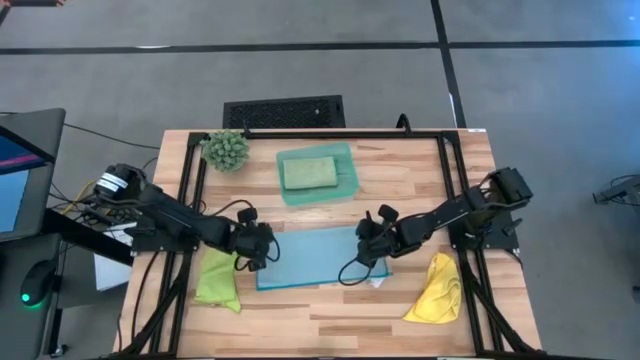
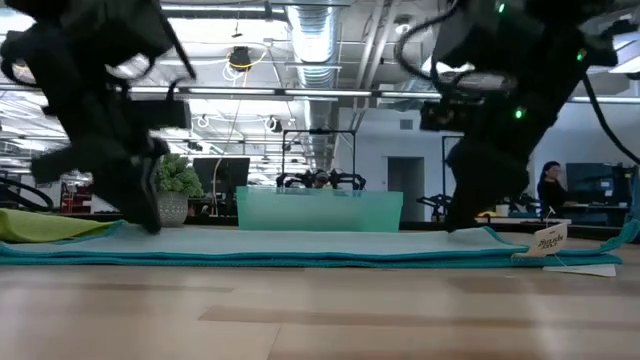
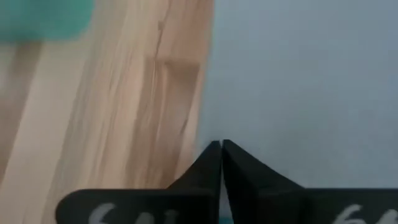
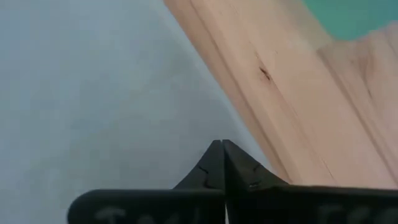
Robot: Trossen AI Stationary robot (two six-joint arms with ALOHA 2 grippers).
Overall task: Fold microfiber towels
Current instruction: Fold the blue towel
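Note:
A light blue towel (image 1: 318,258) lies spread flat in the middle of the wooden table. My left gripper (image 1: 262,252) is shut at the towel's left edge, and my right gripper (image 1: 368,252) is shut at its right edge. Both point steeply down, and in the low view both reach the cloth (image 2: 300,240). A lime green towel (image 1: 217,280) lies crumpled at the near left. At the near right lies a crumpled yellow towel (image 1: 437,290). A pale sage green towel (image 1: 308,172) rests folded in the teal tray (image 1: 348,170). My left gripper (image 3: 221,146) has its shut fingertips on the light blue towel just inside its left edge (image 3: 236,130), coming slanting down from the left. The fingers hide the pinch itself. The towel lies flat on the table. My right gripper (image 4: 222,144) has its shut fingertips on the light blue towel just inside its right edge (image 4: 205,130), slanting down from the right. Its own fingers cover the place of contact. The cloth there lies flat on the wood, and a white tag (image 2: 550,238) sticks out near that edge.
A spiky green plant ball (image 1: 226,150) stands at the far left, beside the tray. Black frame rails (image 1: 190,200) run along both sides and the far edge of the table. Bare wood (image 1: 330,320) lies between the blue towel and the near edge.

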